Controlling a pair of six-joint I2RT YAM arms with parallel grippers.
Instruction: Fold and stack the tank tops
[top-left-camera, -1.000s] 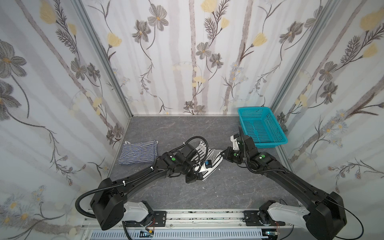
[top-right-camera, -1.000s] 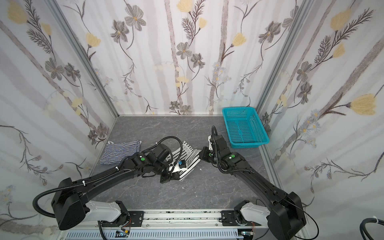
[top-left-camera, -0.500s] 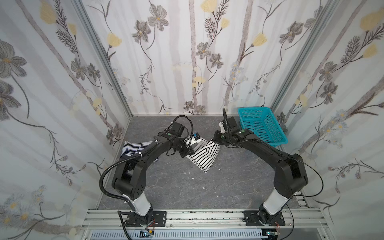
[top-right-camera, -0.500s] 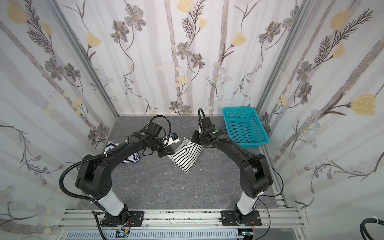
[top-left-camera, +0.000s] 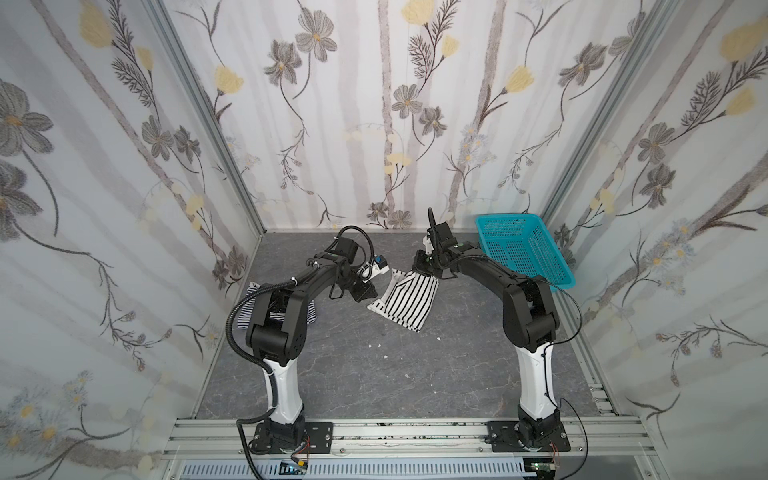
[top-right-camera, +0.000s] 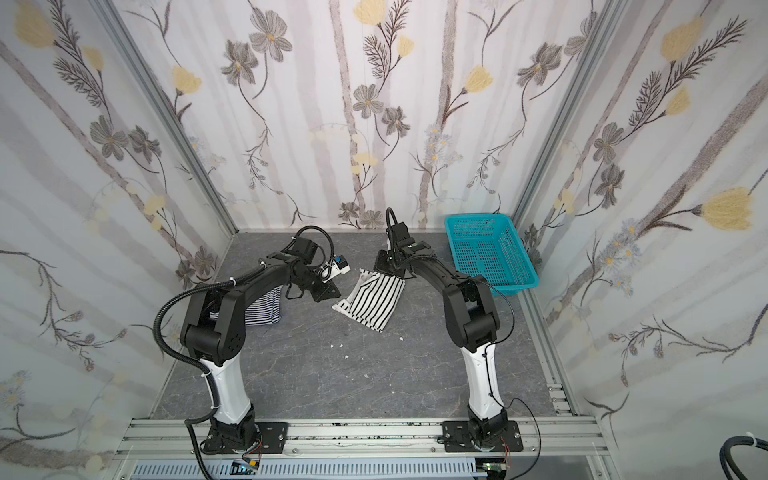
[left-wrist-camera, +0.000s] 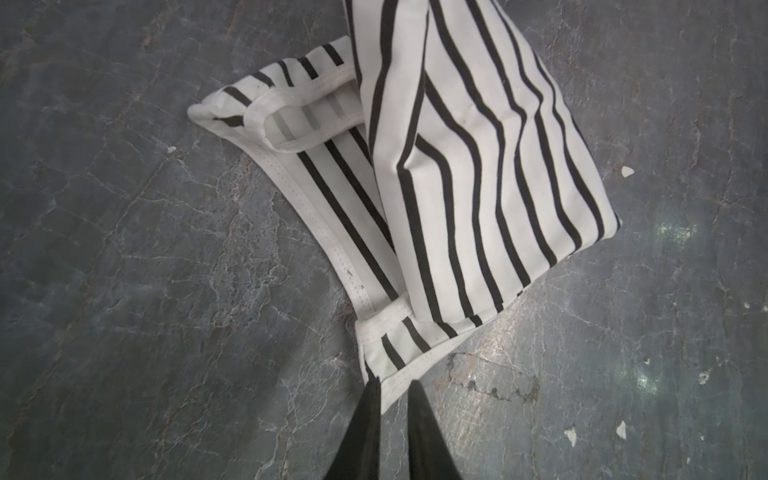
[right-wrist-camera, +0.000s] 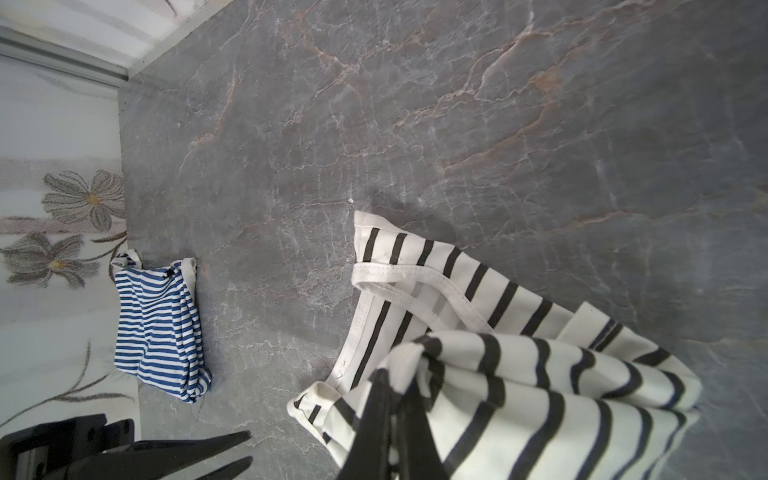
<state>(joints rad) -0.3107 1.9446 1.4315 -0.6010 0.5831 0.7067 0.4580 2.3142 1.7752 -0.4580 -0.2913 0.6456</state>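
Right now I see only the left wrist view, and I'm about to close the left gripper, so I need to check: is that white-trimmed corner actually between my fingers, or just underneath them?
Observer: Not between. In the right wrist view the left gripper is slightly open, empty, short of the black-and-white top.
Operator: Is anything holding it?
Observer: The right gripper is shut on its upper layer, lifting that edge.
Operator: And the other top?
Observer: The navy-striped top lies folded by the side wall, apart from this one.
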